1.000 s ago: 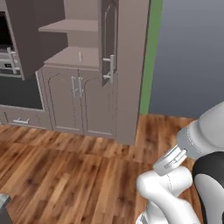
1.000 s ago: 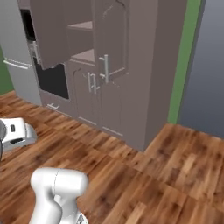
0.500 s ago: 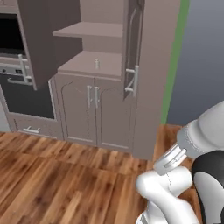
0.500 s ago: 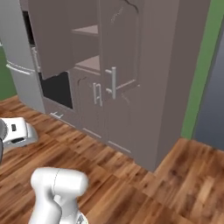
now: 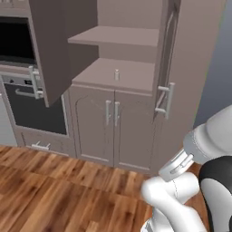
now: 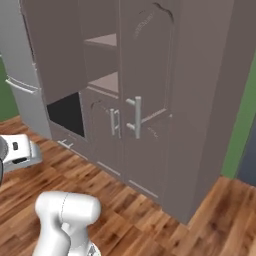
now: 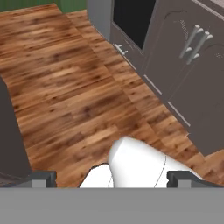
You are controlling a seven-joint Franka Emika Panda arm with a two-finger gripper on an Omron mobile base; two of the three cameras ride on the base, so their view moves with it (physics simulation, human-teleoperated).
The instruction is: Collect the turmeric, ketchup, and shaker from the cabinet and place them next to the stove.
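Observation:
The cabinet (image 5: 136, 50) is a tall taupe unit with two open shelves above a pair of small doors (image 5: 111, 122) with short silver handles. A tiny pale grey shaker (image 5: 116, 74) stands upright alone on the lower shelf. The right base view shows the same cabinet (image 6: 150, 75) at an angle. In the hand view my gripper (image 7: 111, 178) is open, fingertips (image 7: 43, 177) wide apart with nothing between them. It hangs low over the wood floor, well short of the small doors (image 7: 192, 48). The turmeric, the ketchup and the stove are out of view.
A black-fronted built-in oven (image 5: 27, 97) sits left of the cabinet, with a grey fridge (image 6: 22, 85) beyond it. The cabinet's upper doors (image 5: 50, 45) swing outward, their handles (image 5: 165, 97) jutting into the space in front. Wood floor (image 5: 54, 190) lies between me and the cabinet.
The whole picture has shifted: the base has driven closer to the cabinet, which now looms larger and more central. The gripper has stayed open.

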